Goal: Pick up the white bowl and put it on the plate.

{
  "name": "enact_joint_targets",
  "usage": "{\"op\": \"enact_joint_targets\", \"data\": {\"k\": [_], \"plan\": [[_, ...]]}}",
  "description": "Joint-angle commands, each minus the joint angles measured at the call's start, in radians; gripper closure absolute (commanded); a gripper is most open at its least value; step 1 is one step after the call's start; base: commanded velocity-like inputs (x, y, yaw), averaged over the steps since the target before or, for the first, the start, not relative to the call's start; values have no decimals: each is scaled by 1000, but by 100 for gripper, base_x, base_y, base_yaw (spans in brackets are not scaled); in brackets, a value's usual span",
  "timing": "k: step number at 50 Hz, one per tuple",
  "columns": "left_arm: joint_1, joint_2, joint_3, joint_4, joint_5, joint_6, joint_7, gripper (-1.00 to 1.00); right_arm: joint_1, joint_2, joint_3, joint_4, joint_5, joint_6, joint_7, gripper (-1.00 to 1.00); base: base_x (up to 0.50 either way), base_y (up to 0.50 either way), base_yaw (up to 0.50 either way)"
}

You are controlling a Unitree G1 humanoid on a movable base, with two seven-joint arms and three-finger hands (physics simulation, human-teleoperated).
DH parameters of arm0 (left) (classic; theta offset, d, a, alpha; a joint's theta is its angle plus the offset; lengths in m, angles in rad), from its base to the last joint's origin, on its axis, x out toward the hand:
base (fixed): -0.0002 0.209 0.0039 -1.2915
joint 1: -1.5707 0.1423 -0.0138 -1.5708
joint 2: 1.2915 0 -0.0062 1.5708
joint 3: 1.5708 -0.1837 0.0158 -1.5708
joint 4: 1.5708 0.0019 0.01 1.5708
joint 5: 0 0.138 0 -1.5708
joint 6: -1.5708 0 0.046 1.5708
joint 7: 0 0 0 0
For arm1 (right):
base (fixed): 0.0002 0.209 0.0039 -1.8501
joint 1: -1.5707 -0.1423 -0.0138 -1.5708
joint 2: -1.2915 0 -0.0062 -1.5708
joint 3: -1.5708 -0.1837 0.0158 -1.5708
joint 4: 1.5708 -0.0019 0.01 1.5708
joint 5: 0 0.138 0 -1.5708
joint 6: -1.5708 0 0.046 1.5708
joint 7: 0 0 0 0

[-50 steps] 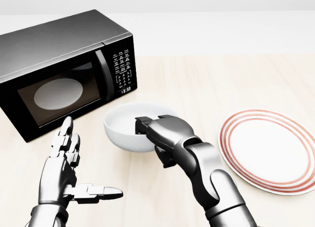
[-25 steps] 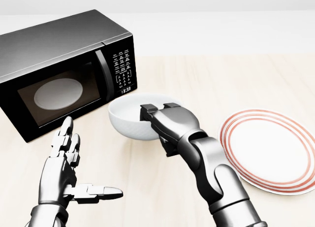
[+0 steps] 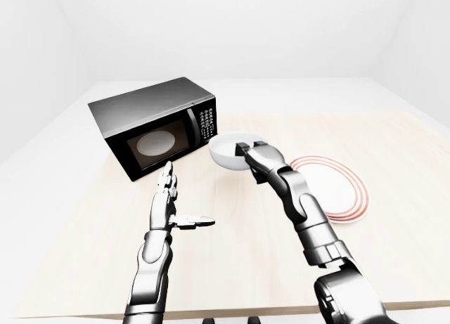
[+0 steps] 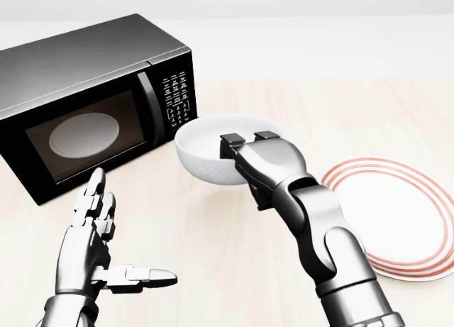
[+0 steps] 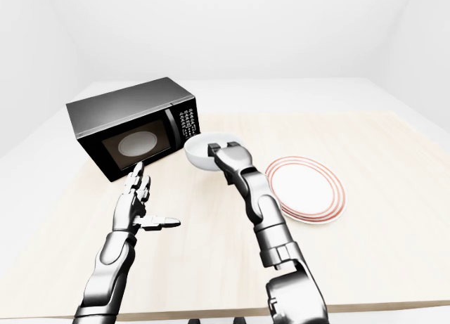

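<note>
- The white bowl (image 4: 213,153) is gripped at its right-hand rim by the right hand (image 4: 259,160), with two dark fingertips (image 4: 232,141) hooked over the edge into the bowl.
- Compared with the head view a second ago, the bowl has been carried up and to the right; it now overlaps the lower right corner of the black microwave (image 4: 92,100) (the keypad side), whereas earlier it was seen lower on the wooden table (image 4: 319,107).
- The red-ringed plate (image 4: 404,220) has not been reached: the bowl is seen to its left, apart from it, and the plate's left edge is now partly covered by the right forearm.
- The left hand (image 4: 96,245) is held open and empty at the lower left, fingers up and thumb out sideways, unchanged from the earlier frames.
</note>
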Motion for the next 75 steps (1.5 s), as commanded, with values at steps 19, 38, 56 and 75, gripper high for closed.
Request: {"op": "enact_joint_targets", "data": {"k": [19, 38, 56, 75], "plan": [[0, 0, 0, 0, 0, 0, 0, -100, 7, -111, -84, -47, 32, 0, -16, 100, 0, 0, 0], [0, 0, 0, 0, 0, 0, 0, -100, 33, -175, -125, -48, 73, 0, -34, 100, 0, 0, 0], [0, 0, 0, 0, 0, 0, 0, -100, 53, -228, -161, -52, 98, 0, -35, 100, 0, 0, 0], [0, 0, 0, 0, 0, 0, 0, -100, 76, -298, -207, -19, 135, 0, -60, 100, 0, 0, 0]]}}
